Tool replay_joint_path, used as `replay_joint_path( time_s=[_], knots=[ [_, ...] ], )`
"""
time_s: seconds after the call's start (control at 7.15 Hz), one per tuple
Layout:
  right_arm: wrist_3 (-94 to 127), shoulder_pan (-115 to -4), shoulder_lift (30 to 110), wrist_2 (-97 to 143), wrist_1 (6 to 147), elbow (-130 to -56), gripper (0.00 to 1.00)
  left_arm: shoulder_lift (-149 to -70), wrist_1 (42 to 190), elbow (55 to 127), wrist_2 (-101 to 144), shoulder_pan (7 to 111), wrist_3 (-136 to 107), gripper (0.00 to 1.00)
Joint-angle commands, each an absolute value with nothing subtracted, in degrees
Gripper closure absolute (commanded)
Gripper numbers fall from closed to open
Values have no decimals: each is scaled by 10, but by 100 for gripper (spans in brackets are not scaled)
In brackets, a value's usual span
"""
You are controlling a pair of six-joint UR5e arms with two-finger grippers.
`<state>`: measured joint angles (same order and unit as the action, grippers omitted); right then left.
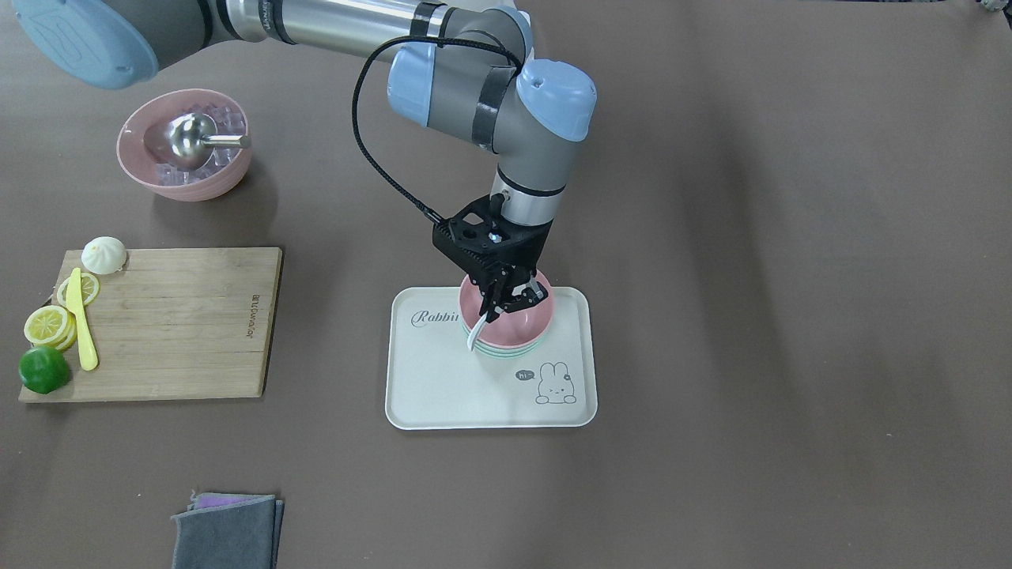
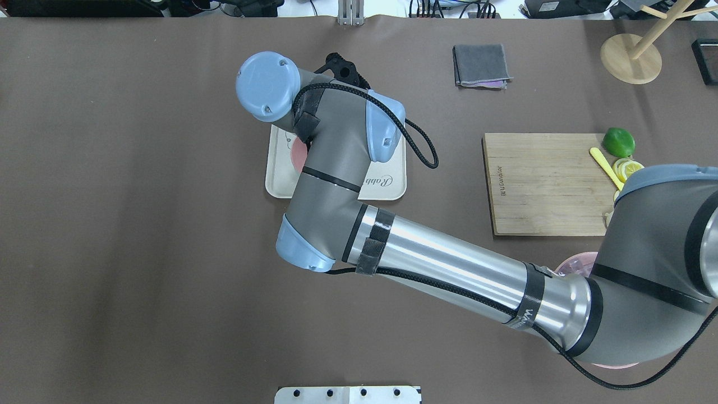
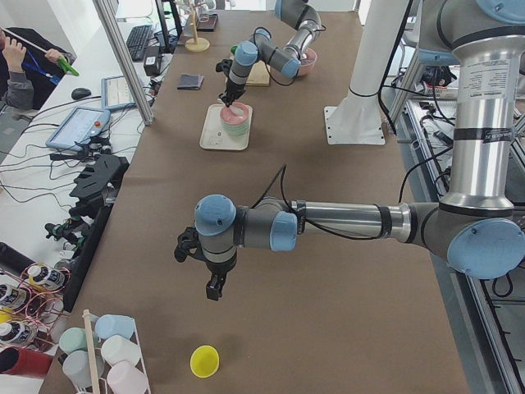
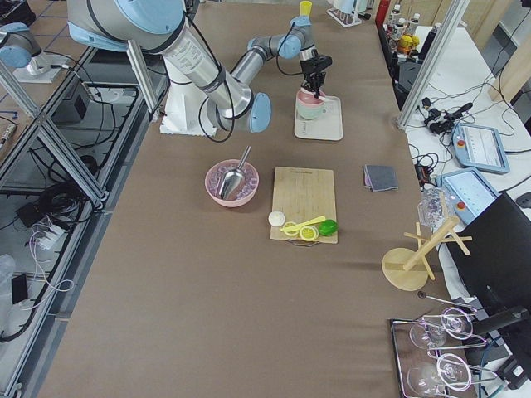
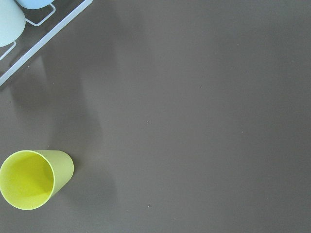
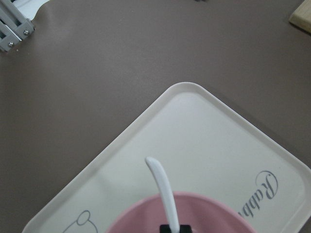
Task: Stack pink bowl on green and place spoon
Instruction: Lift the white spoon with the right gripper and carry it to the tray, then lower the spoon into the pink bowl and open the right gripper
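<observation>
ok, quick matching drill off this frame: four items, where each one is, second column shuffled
Items:
1. white spoon
2. metal scoop
3. yellow knife
4. yellow cup

Places:
A. on the cutting board
B. in the right gripper, over the stacked pink bowl on the tray
C. on the table near the cup rack
D. in the ice-filled bowl

Pairs: 1-B, 2-D, 3-A, 4-C
</observation>
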<state>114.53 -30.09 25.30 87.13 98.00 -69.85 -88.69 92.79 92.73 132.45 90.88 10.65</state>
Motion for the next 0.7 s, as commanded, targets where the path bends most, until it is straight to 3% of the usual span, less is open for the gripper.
replay_joint_path(
  time_s=[0.0, 0.14, 0.28, 0.42, 0.56],
  knots=[
    [1145, -289, 255, 856, 980, -698, 100, -887, 927, 926, 1325, 909, 107, 2],
    [1140, -289, 256, 856, 979, -698, 100, -887, 927, 926, 1324, 909, 107, 2],
    [1124, -289, 261, 850, 977, -698, 86, -887, 928, 926, 1325, 909, 106, 2],
    [1105, -289, 268, 837, 976, -698, 11, -887, 927, 926, 1325, 909, 107, 2],
    [1087, -291, 271, 826, 976, -699, 0, -887, 927, 926, 1325, 909, 107, 2]
  ],
)
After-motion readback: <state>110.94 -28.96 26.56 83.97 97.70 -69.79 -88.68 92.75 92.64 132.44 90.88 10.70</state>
